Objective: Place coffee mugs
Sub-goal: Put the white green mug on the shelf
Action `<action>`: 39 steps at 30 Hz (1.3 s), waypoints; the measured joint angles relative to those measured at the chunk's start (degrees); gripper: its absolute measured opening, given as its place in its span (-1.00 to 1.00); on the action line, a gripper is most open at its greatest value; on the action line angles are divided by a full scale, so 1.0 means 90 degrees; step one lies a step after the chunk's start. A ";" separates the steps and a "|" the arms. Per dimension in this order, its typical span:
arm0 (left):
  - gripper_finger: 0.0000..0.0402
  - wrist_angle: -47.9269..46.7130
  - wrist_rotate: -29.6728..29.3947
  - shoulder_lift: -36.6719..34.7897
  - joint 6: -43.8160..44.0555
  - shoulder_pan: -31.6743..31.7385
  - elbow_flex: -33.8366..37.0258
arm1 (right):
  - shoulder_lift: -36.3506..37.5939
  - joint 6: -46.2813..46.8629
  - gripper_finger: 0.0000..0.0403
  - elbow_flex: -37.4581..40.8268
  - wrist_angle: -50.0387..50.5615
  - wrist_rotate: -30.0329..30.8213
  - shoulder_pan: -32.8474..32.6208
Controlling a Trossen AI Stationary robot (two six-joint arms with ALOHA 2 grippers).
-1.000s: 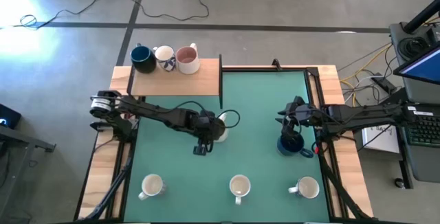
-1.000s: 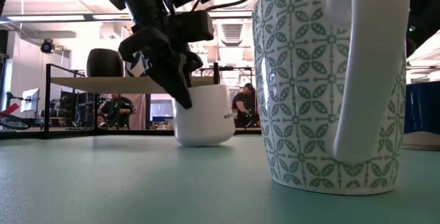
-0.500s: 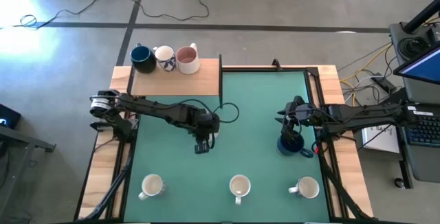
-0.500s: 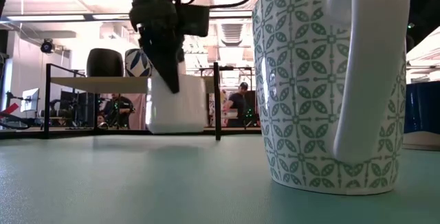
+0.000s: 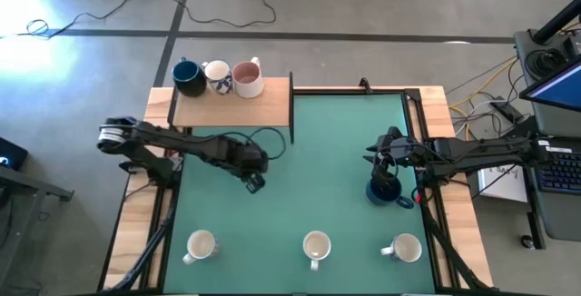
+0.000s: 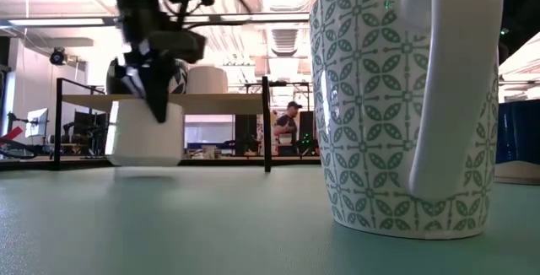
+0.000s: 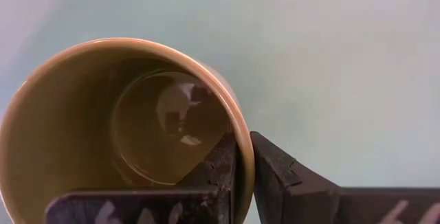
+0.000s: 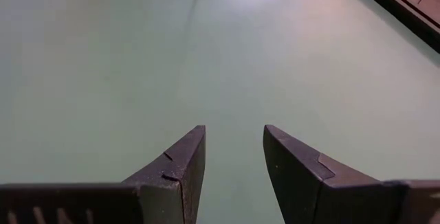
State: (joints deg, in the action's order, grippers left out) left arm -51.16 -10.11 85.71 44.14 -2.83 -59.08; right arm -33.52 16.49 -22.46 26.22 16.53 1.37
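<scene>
Wooden shelf [image 5: 231,109] beside green table [image 5: 336,151], cables [image 5: 182,10] beyond

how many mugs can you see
8. Three on the wooden shelf: dark blue, white, pink. Three along the near edge. One blue under the right gripper. One held by the left gripper.
</scene>
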 joint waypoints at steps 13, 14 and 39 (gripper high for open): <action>-0.90 -0.0232 -0.0127 -0.2202 0.1866 0.0366 0.1718 | 0.0000 0.0000 -0.32 0.0000 0.0002 0.0000 0.0000; -0.90 -0.0221 -0.0114 -0.2256 0.1869 0.0392 0.1782 | 0.0000 0.0000 -0.32 0.0000 0.0002 0.0000 0.0000; -0.27 -0.1685 0.1292 -0.2290 -0.2944 0.0357 0.0748 | -0.0001 0.0000 -0.32 0.0000 0.0002 0.0000 0.0000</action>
State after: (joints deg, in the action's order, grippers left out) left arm -66.32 1.52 65.10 17.64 0.38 -52.34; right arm -33.53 16.49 -22.46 26.24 16.53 1.37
